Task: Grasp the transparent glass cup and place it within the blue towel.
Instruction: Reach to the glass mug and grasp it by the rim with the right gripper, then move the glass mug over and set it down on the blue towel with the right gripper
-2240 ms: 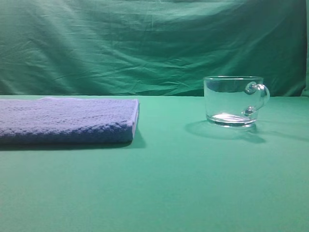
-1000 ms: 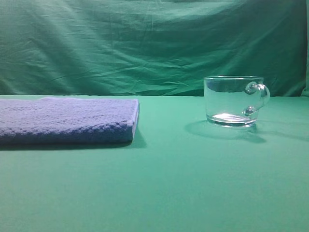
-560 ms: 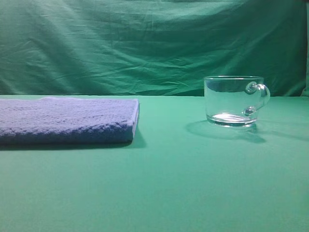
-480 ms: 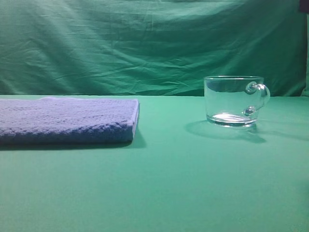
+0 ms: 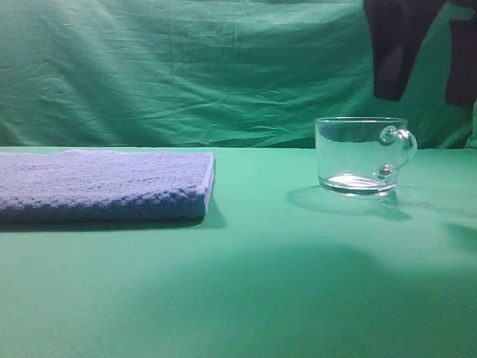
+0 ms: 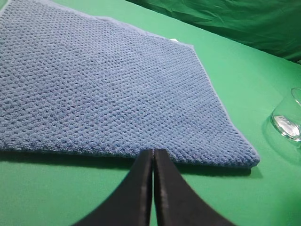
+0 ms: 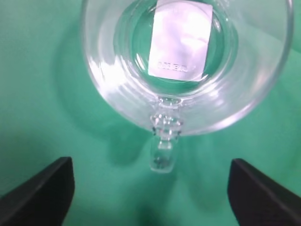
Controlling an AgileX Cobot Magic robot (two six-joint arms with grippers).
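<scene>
The transparent glass cup (image 5: 361, 155) stands upright on the green table at the right, its handle to the right. The blue towel (image 5: 100, 185) lies flat at the left, apart from it. My right gripper (image 5: 423, 93) hangs dark above the cup, its two fingers spread. Seen from the right wrist, the cup (image 7: 183, 61) is straight below, its handle pointing at the wide gap of the open right gripper (image 7: 153, 172), which holds nothing. My left gripper (image 6: 154, 153) is shut, hovering at the near edge of the towel (image 6: 103, 89); the cup's base (image 6: 288, 123) shows at far right.
A green cloth (image 5: 186, 67) hangs as a backdrop behind the table (image 5: 246, 298). A white label (image 7: 181, 37) shows through the cup's bottom.
My right gripper has come into the high view from the top, above the cup, and its jaws have spread. Cup and towel have not moved.
</scene>
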